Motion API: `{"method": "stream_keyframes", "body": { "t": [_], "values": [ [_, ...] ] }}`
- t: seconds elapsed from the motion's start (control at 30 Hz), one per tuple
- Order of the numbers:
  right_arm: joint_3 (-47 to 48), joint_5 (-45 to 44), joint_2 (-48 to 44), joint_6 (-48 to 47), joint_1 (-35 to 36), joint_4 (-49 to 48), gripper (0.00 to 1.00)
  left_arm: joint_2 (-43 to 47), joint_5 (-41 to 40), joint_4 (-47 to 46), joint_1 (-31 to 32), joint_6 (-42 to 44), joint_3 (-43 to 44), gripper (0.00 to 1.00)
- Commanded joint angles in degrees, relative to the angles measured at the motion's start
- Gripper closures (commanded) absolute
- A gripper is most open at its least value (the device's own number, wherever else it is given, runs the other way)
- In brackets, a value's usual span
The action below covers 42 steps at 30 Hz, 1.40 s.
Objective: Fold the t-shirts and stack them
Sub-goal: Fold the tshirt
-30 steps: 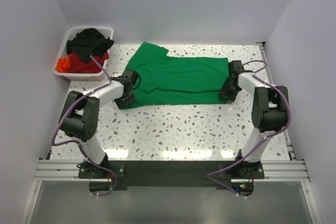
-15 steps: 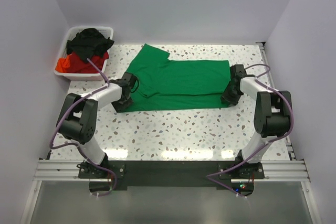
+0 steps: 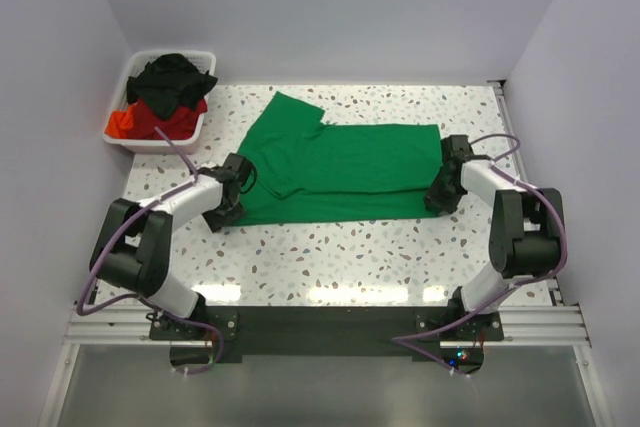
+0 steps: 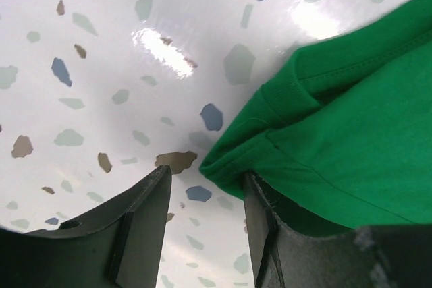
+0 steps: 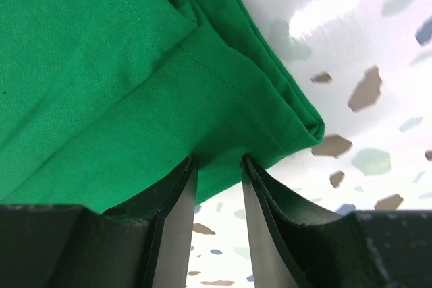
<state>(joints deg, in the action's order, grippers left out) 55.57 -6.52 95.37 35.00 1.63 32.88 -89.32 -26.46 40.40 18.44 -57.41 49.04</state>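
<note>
I am in the folding step of the green t-shirt (image 3: 340, 162), which lies spread in the middle of the table (image 3: 380, 247); the black and red shirts wait in the white bin (image 3: 192, 127) at upper left. My left gripper (image 4: 202, 224) is open, the shirt's corner just beside its right finger. My right gripper (image 5: 217, 224) stands narrow at the shirt's edge; whether it pinches cloth, I cannot tell. Next I think both must grip firmly.

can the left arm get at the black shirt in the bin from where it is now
Probably yes. The left gripper sits at the green t-shirt, and bare tabletop separates it from the white bin, where the black t-shirt lies uncovered on top.
</note>
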Motion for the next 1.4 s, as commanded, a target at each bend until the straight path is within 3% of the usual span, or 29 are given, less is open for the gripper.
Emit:
{"method": "stream_keyframes", "body": {
  "t": [0.0, 0.33, 0.63, 0.93, 1.37],
  "values": [
    [-4.9, -2.4, -1.7, 0.8, -0.7, 4.6, 0.63, 1.8, -1.8, 3.6, -0.7, -1.1, -1.8, 0.48],
    [-8.0, -2.2, -9.1, 2.6, -0.7, 5.7, 0.63, 6.4, -1.8, 4.4, -0.7, -1.2, -1.8, 0.49],
    [1.6, -0.6, -14.3, 1.6, -0.5, 10.1, 0.6, 10.2, -1.1, 5.3, -0.7, 1.7, 6.1, 0.49],
    [6.3, 1.3, -6.0, -1.9, 0.0, 8.8, 0.6, 7.7, 1.2, 3.5, -0.6, 2.9, 9.6, 0.49],
    [6.6, 1.4, -1.8, -2.0, 2.1, 8.3, 0.6, 4.5, 3.0, 1.8, -0.6, 3.5, 10.3, 0.49]
  ]
}}
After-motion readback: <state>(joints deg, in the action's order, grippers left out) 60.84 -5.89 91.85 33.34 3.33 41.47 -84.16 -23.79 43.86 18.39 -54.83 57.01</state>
